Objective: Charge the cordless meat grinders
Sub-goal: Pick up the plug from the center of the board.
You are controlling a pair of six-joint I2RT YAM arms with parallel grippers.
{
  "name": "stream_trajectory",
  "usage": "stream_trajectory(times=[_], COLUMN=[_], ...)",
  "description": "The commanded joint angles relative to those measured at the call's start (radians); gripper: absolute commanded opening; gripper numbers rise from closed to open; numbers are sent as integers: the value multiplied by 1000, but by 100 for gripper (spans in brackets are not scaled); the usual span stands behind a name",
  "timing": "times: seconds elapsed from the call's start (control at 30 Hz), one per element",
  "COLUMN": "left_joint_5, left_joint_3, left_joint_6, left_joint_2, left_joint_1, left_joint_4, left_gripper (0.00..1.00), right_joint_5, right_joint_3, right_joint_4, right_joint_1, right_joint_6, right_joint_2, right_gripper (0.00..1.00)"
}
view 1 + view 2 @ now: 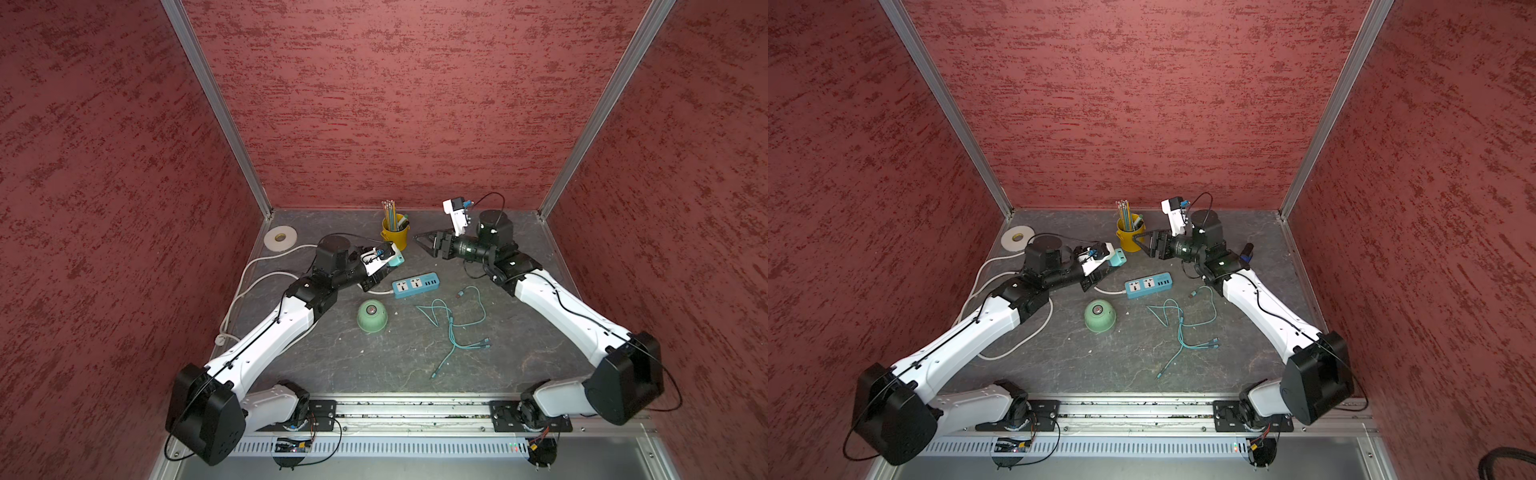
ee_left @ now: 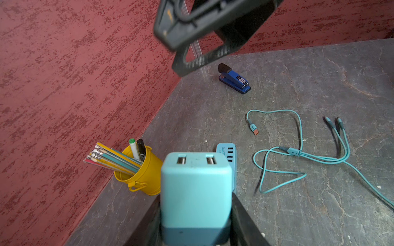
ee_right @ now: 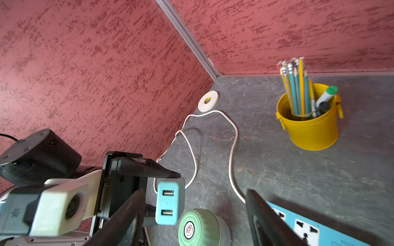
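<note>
The cordless meat grinder (image 1: 372,316) (image 1: 1099,316) is a pale mint-green dome with a round button on top, standing alone on the grey table (image 1: 374,365). My left gripper (image 1: 390,266) (image 2: 196,215) is shut on a teal cube plug adapter (image 1: 398,259) (image 2: 195,187) and holds it above the table, left of the blue power strip (image 1: 415,284). My right gripper (image 1: 422,241) (image 3: 195,215) is open and empty, raised near the yellow cup and facing the left gripper. In the right wrist view the adapter (image 3: 169,202) and the grinder (image 3: 202,228) show beyond its fingers.
A teal multi-head charging cable (image 1: 457,320) (image 2: 298,151) lies loose right of the grinder. A yellow pencil cup (image 1: 395,232) stands at the back, a white tape roll (image 1: 280,237) in the back left corner, a blue stapler (image 2: 234,79) at the back right. The strip's white cord (image 1: 249,282) loops leftward.
</note>
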Motion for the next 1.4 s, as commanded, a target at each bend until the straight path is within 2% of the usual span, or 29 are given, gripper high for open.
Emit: stream_trajectory(times=[0.0,0.4,0.73,0.83,1.0,1.03,1.13,1.17,1.23,1.27,1.37], left_joint_5=[-36,-115,-117,-116,-122,-125,-138,-133,-96,-66,27], left_joint_3=[34,58,56,57,57,56,42,35,25,19,18], left_joint_6=[25,32,30,31,29,28,20,10,-22,-45,-86], left_joint_2=[26,76,78,78,78,76,68,61,47,40,32], left_joint_1=[-22,-45,-46,-46,-46,-46,-42,-37,-11,8,67], left_joint_4=[52,69,85,85,85,86,104,114,116,113,59], left_gripper=[41,40,41,41,43,47,70,80,95,100,100], right_joint_5=[-15,-4,-14,-18,-37,-36,-30,-19,5,24,97], right_joint_3=[47,113,128,127,125,123,116,110,94,79,19], right_joint_4=[-24,-69,-80,-78,-74,-70,-57,-54,-48,-43,-32], right_joint_1=[31,95,108,108,108,108,104,98,78,60,-9], right_joint_6=[14,11,9,10,8,11,10,12,14,18,18], right_joint_2=[35,131,160,161,161,158,149,143,131,122,79], right_gripper=[70,54,40,33,17,12,0,0,0,0,0])
